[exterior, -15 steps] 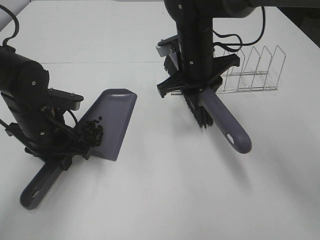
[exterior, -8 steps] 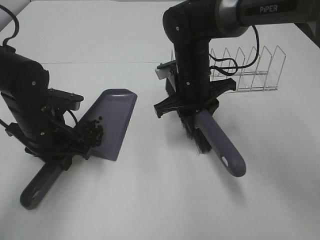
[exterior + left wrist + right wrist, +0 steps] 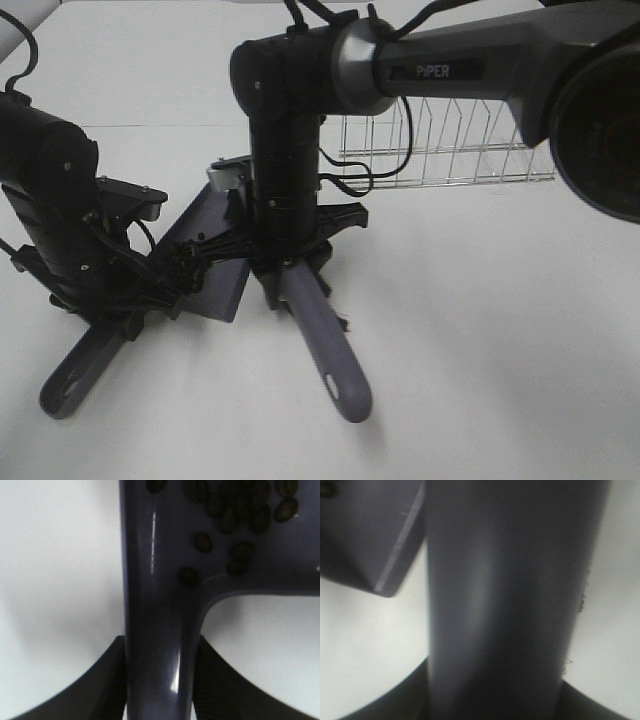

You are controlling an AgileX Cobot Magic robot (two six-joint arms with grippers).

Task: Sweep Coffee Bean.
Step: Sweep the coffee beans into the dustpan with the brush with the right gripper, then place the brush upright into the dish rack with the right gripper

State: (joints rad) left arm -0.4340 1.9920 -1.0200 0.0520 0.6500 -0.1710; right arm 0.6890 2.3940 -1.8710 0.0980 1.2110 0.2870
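Watching from high, you are clenching your left gripper (image 3: 118, 318) on the dustpan (image 3: 218, 292) handle, coffee bean (image 3: 187, 264) lying in the pan just far-right of it. Your right gripper (image 3: 285, 262) is grasping the brush (image 3: 328, 350) alongside. Left wrist: coffee bean (image 3: 235, 515) sitting beyond the jaws. Right wrist: pan corner lying beside the brush (image 3: 505, 605) handle.

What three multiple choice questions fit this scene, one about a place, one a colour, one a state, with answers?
1. The coffee beans lie: A on the table; B in the dustpan; C in the rack.
2. The brush handle is: A red; B greyish purple; C green.
3. The left arm's jaws are: A wide open; B shut on the brush; C shut on the dustpan handle.
Answers: B, beans sit on the pan floor; B, it matches the pan; C, jaws press both sides of that handle.
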